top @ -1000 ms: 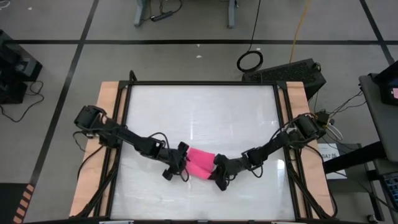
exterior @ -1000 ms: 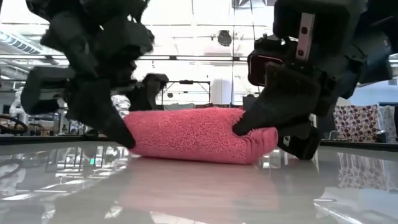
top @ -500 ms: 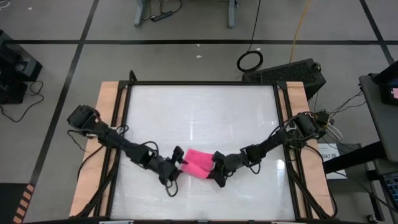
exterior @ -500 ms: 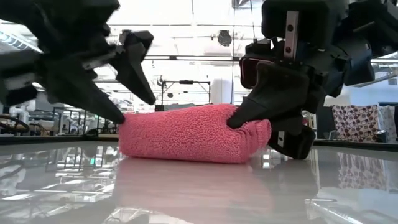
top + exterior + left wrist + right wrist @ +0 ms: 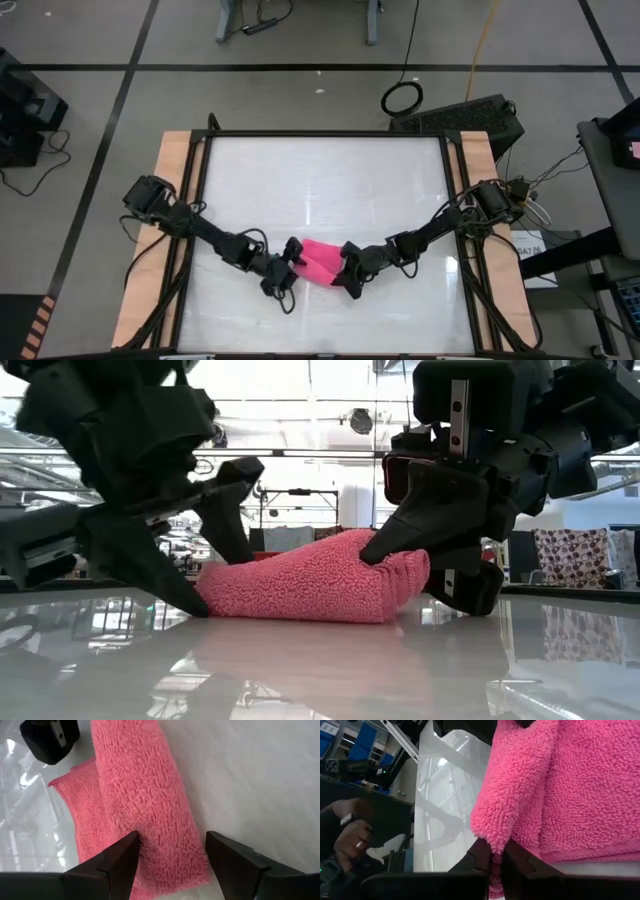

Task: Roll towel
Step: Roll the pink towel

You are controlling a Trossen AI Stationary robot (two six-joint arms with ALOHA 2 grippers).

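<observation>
The bright pink towel lies folded over itself on the white table, near the front middle. It also shows in the low view, the left wrist view and the right wrist view. My left gripper is open at the towel's left end, its fingers on either side of the thick upper fold. My right gripper is shut on the towel's right end. That end stands higher than the left end. My left gripper has one fingertip against the towel, in the crease between the upper fold and the flat layer beneath. The other fingertip stands beside the fold's outer edge; I cannot tell whether it touches. The fingers slant down from the table's left. My right gripper pinches the towel's right-hand edge between its two fingers, coming low from the table's right. The edge is bunched and raised a little, while the towel's underside stays on the table.
The white table top has a black frame and wooden strips along both sides, with free room toward the far edge. A person's hand shows beyond the table in the right wrist view.
My right gripper has gone a little toward the table's left with the towel's right end, which now stands higher and more bunched. The towel has grown shorter from left to right. My left gripper has turned and shifted at the towel's left end.
</observation>
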